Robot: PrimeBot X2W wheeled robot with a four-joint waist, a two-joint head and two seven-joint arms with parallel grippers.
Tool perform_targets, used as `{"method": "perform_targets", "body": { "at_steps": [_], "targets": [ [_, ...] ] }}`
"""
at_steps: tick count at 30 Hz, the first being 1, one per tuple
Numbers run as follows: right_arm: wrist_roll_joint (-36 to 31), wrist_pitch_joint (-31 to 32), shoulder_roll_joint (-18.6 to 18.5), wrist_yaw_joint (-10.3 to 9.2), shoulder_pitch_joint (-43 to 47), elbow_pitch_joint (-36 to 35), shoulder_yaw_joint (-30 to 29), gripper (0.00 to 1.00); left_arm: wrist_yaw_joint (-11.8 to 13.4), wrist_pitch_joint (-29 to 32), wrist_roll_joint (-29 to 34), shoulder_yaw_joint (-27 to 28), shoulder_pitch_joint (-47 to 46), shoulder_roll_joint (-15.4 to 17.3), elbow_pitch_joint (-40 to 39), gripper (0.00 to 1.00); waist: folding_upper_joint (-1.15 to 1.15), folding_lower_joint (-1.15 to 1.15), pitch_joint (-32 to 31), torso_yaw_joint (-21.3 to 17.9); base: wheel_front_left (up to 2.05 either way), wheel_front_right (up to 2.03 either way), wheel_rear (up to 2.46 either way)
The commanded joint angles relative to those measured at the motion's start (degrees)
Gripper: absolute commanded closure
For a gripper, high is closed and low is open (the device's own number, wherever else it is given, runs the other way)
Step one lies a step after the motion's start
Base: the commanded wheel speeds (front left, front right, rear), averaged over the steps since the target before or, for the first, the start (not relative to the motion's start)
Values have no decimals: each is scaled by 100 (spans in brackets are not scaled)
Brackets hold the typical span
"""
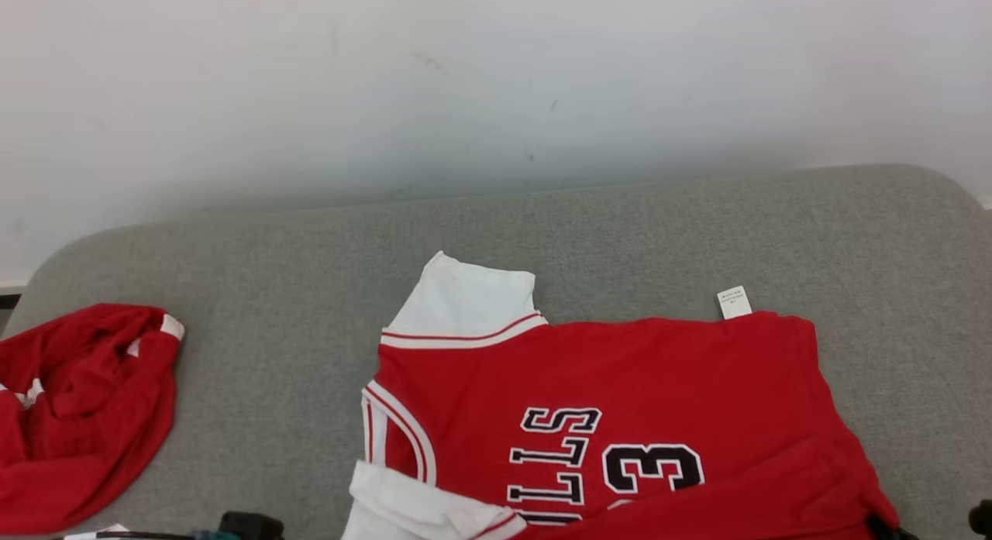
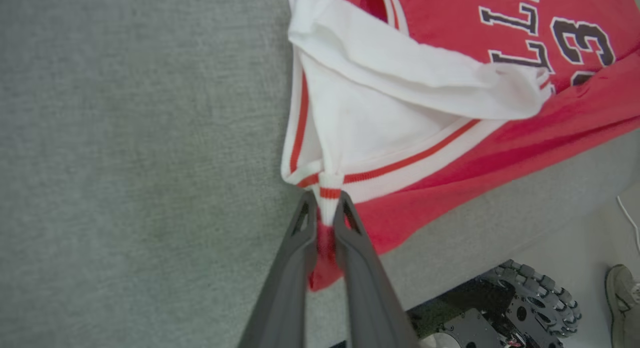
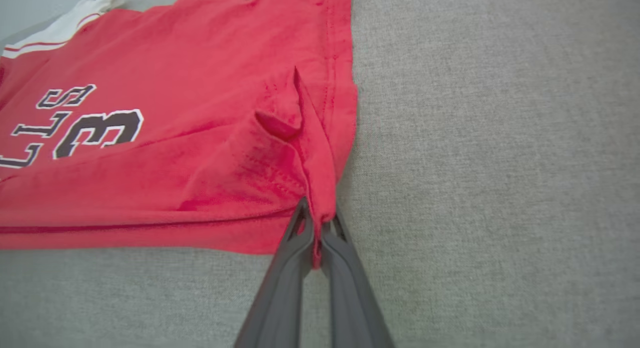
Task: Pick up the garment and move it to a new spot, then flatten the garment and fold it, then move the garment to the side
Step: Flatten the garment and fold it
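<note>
Jersey [image 1: 620, 385], red with white sleeves and black lettering, lies on the grey bench [image 1: 271, 292], from the middle toward the right and close to the front edge. Care tag [image 1: 734, 301] pokes out at its far edge. A second red garment [image 1: 77, 416] sits crumpled at the bench's left edge, well apart.

Left gripper [image 2: 325, 200]: fingers pressed together on the red-striped rib trim at the jersey's near left corner. A thin tuck of cloth is between them.

Right gripper [image 3: 317, 213]: fingers pinched on the hem at the near right corner, with the cloth puckered into a small ridge above the grip.

Judgement: both near corners are held, ready for a lift or fold.

Risks:
- Both pinches are shallow (edge cloth only), so a sharp pull could slip one corner out.
- The near white sleeve [image 2: 400, 63] is flopped over the chest. It may get trapped in a fold and leave a lump.
- The right grip may hold one layer only, so the layers could separate.
- Uneven travel of the arms would skew the fold line.
- The jersey is close to the front edge, so a backward drag could pull it off the bench.
</note>
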Motion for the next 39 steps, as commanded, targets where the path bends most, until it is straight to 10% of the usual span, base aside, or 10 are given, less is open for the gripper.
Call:
{"method": "perform_targets", "body": {
  "at_steps": [1,2,4,5,6,22,39],
  "targets": [
    [47,16,-114,-23,71,4,-58,100,80,45,-72,15,84,98,-43,100,0,0,23,13,0,0,0],
    [123,50,-146,-23,125,-23,-91,93,136,120,-97,2,144,125,-184,100,0,0,41,26,0,0,0],
    [166,126,-147,-23,208,-76,-132,42,198,220,-152,-13,230,151,-409,98,0,0,68,52,0,0,0],
    [157,152,-140,-23,236,-81,-162,0,236,267,-147,-30,258,158,-471,62,0,0,76,62,0,0,0],
    [134,164,-118,-21,252,-85,-182,0,256,292,-128,-50,267,168,-510,1,0,0,83,69,0,0,0],
    [-232,-346,172,-19,30,-183,-995,0,134,-293,494,272,-724,305,-735,0,0,0,143,8,0,0,0],
    [-782,469,1366,-19,-2605,744,-1529,0,-1698,1233,346,104,-4261,-240,1514,0,0,0,1301,-427,0,0,0]
  ]
}}
